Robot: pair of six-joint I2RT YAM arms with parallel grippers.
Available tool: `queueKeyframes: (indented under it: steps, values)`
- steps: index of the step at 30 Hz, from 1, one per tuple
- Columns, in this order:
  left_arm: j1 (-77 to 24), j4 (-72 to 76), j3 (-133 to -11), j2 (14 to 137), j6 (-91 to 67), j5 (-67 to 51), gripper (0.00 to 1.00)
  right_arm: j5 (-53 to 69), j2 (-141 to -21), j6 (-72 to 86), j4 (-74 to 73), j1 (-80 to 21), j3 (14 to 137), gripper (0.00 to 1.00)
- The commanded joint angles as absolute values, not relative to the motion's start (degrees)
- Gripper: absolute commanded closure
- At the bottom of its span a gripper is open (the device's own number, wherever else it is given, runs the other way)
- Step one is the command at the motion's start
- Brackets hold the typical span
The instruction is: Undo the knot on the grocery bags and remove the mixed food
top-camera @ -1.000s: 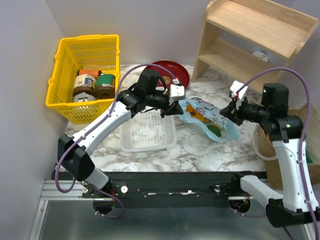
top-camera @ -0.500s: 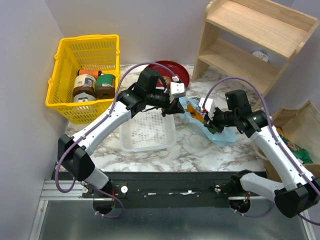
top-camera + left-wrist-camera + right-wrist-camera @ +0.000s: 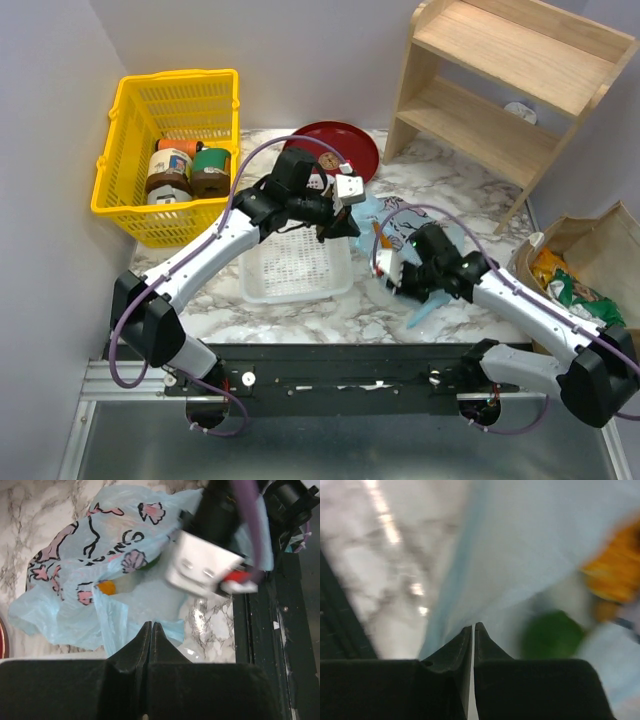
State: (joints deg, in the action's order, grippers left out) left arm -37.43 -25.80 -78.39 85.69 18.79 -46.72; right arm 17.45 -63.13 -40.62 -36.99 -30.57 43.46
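Note:
The light-blue plastic bag (image 3: 373, 212) with dark print lies crumpled on the marble in the middle of the table. In the left wrist view the bag (image 3: 75, 590) shows an orange item (image 3: 106, 587) through its film. My left gripper (image 3: 336, 228) (image 3: 151, 625) is shut, pinching the bag's left edge. My right gripper (image 3: 392, 280) (image 3: 473, 626) is low over the bag's near side, jaws all but together with no film between them. A blurred green lime (image 3: 552, 635) and something orange (image 3: 612, 577) lie inside. The brown paper bag (image 3: 600, 240) stands at the far right, holding a green crisp bag (image 3: 580, 292) and a yellow-orange packet (image 3: 548, 265).
A white slotted tray (image 3: 295, 265) sits just left of the plastic bag. Behind it are a red plate (image 3: 350, 150) and a yellow basket (image 3: 120, 200) with jars (image 3: 190, 165). A wooden shelf (image 3: 500, 90) fills the back right corner.
My right arm swung in from the right, came down already shut to the plastic bag, then moved toward the near left, dragging the film. The left gripper stayed almost in place on the bag's edge.

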Motion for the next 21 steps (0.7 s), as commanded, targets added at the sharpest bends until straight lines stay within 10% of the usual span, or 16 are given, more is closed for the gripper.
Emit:
queueKeyframes:
  steps: [1, 21]
  values:
    - [-36.91, -25.31, -76.03, 82.53, 19.42, -44.39, 0.93, 28.56, -60.47, -37.02, -40.96, -38.84, 39.82, 0.85]
    - [-36.74, -23.03, -71.28, 81.3, 17.58, -43.33, 0.86, 14.47, -61.79, -39.28, -37.51, -16.96, 48.25, 0.69]
